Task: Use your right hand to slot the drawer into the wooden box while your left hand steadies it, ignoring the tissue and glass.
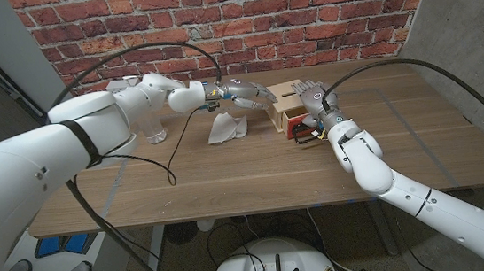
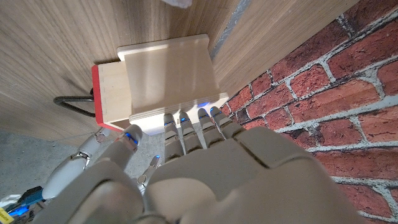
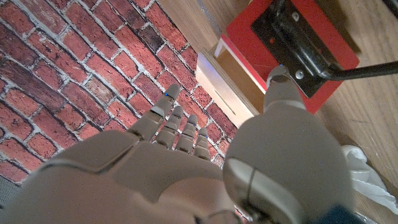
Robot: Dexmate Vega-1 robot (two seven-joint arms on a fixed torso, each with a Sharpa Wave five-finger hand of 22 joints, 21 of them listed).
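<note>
Against the red brick wall (image 1: 212, 14), on the wooden table (image 1: 255, 179), left hand (image 1: 236, 92) fingers lie extended on the pale wooden box (image 1: 285, 103) — right hand (image 1: 314, 99), fingers straight, presses the red-fronted wooden drawer (image 1: 300, 128), which sits partly in.

No legible text, label, brand, number or sign appears in any of my three views. The wooden box (image 1: 287, 101), the red front of the drawer (image 3: 291, 48) and the worktop (image 1: 254, 170) carry no markings that I can read.
</note>
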